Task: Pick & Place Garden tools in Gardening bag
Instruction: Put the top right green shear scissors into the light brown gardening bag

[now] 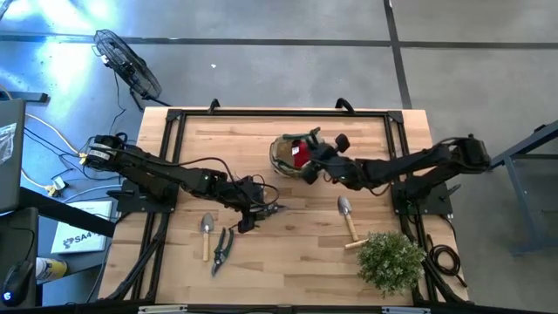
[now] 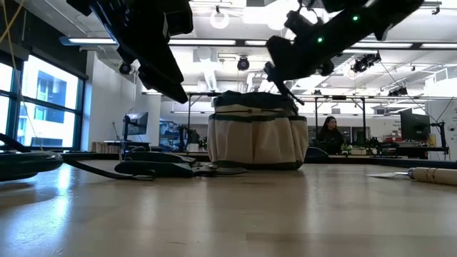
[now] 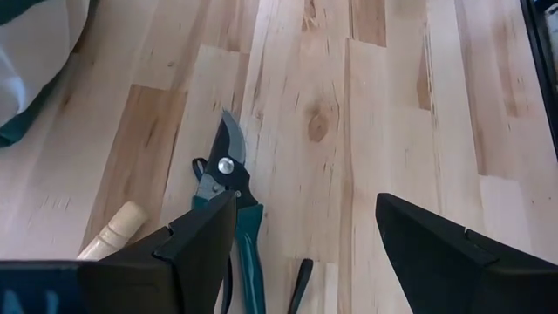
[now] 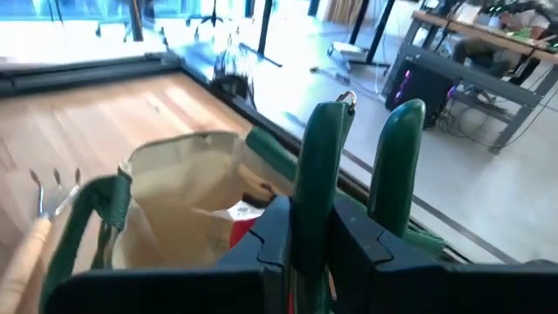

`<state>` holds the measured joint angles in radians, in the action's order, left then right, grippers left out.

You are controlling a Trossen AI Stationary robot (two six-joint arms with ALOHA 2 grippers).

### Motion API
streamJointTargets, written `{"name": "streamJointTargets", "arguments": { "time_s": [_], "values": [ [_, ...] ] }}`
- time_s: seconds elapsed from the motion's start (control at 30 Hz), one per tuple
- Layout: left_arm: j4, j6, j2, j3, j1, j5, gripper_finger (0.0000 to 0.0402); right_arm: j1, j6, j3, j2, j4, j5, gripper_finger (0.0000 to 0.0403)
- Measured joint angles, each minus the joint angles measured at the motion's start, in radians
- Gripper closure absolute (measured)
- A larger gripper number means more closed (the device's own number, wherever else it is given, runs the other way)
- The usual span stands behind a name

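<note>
The gardening bag (image 1: 286, 150) stands on its base at the table's far middle, with a red glove (image 1: 301, 158) inside. My right gripper (image 1: 312, 167) hovers over the bag's rim, shut on green-handled pruning shears (image 4: 318, 157). My left gripper (image 1: 261, 209) hangs open above the bare table, to the near left of the bag. Beyond its fingers, teal-handled shears (image 3: 228, 187) lie flat beside a hand fork's wooden handle (image 3: 112, 232). A trowel (image 1: 207, 231) lies left of these shears (image 1: 221, 249). A second trowel (image 1: 347, 218) lies at the right. My right gripper pinches one green handle (image 4: 312, 196) of the pruning shears between its two fingers. Both handles stick out past the fingertips, the second one (image 4: 397, 148) free beside them. The shears are lifted clear above the bag's opening (image 4: 187, 205); their blades are hidden behind the gripper.
A bushy green plant (image 1: 391, 260) stands at the table's near right corner. A pronged hand fork (image 4: 51, 192) with a wooden handle sits at the bag's outer side. A black frame (image 1: 279, 112) runs along the table's edges. A person sits in the room beyond (image 2: 330, 135).
</note>
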<state>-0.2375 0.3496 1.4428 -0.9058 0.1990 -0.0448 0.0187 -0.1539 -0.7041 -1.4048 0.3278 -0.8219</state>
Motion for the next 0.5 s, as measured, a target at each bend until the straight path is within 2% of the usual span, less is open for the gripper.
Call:
{"name": "streamJointTargets", "arguments": {
  "time_s": [0.23,0.37,0.5],
  "values": [
    [0.002,-0.001,0.0,0.0,-0.001,-0.003,0.013,0.007,-0.01,0.152,0.112,0.178,0.002,0.0367],
    [0.003,-0.003,0.0,0.0,-0.002,-0.021,0.013,-0.015,-0.002,0.262,0.14,0.401,0.07,0.0367],
    [0.008,-0.003,0.0,0.0,-0.002,-0.027,0.013,-0.049,-0.007,0.334,0.138,0.53,0.128,0.0367]
  ]
}}
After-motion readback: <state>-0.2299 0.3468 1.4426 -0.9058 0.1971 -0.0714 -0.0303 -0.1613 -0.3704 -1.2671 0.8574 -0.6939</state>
